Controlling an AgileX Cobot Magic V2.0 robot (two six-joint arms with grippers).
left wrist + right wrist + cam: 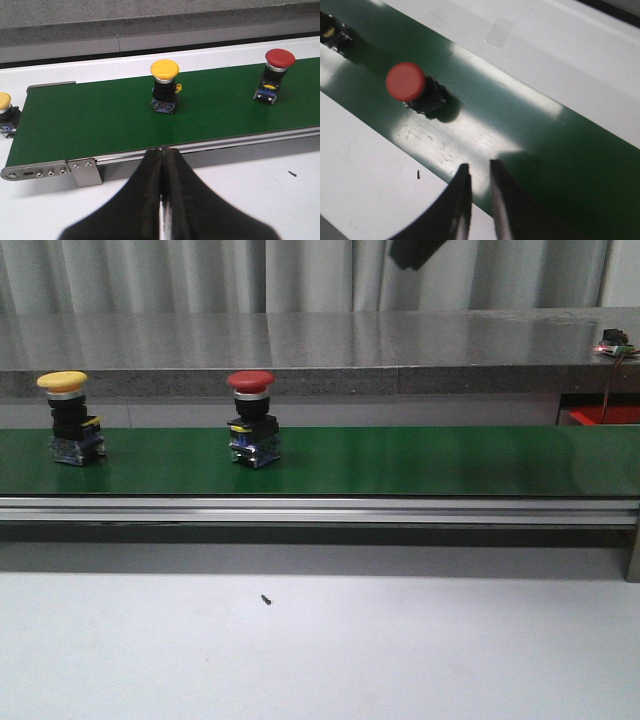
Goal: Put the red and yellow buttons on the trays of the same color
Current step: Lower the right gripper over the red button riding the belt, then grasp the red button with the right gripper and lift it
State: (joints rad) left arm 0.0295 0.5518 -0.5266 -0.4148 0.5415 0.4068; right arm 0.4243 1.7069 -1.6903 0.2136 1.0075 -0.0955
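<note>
Only the left wrist view shows a 2nd yellow button [4,101]; left gripper [163,165] closed, right gripper [480,172] slightly parted.

Two push buttons stand on the conveyor belt [420,460], which runs crosswise behind the table [400,650]. The left gripper [162,162] hangs over the table at the belt's near edge. The first push button [164,86] stands just beyond its fingertips, the second push button [274,75] farther to that pincer's right. A third push button [5,112] sits to its left, off the belt's end. The right gripper [479,172] is over the belt's near edge, with the second push button ahead and to its left.
</note>
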